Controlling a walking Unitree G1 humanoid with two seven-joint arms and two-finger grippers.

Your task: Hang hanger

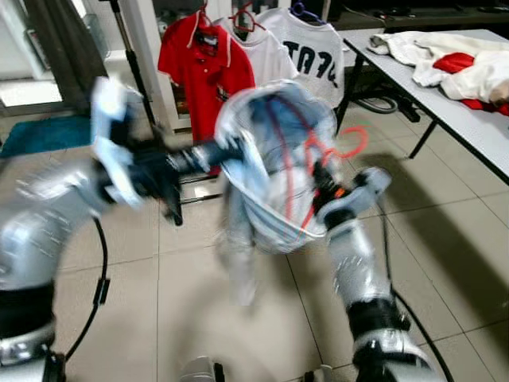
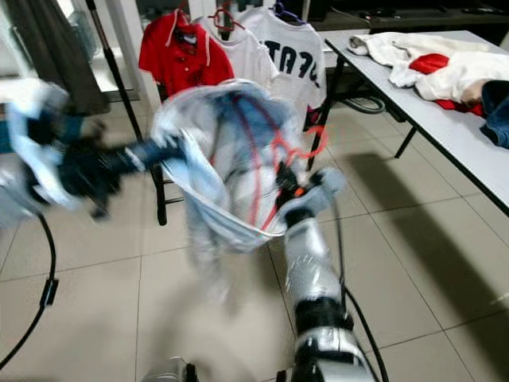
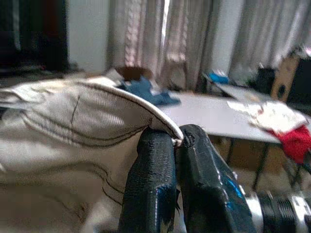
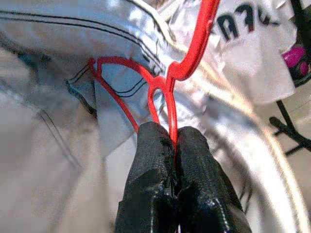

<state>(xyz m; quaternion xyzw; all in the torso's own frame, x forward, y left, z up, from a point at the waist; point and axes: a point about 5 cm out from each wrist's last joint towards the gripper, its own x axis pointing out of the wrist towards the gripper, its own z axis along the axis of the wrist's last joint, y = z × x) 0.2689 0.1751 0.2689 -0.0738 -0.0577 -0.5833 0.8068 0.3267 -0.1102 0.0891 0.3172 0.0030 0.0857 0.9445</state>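
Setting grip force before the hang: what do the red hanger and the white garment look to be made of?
The red hanger looks like thin wire with a glossy red coating, or possibly slim plastic; it is narrow and bends smoothly. The white garment looks like soft woven fabric, matte, with dark stitched seams and a folded hem. The right claw pinches the hanger; the left claw pinches the hem.

The red hanger is thin wire-like plastic with a curved hook and a looped neck. It sits inside the waist opening of pale white-blue jeans, its hook sticking out at the side toward the desk. Jeans and hanger are held up in the air, in front of the clothes rack, the fabric drooping below. Both are blurred in the head views.
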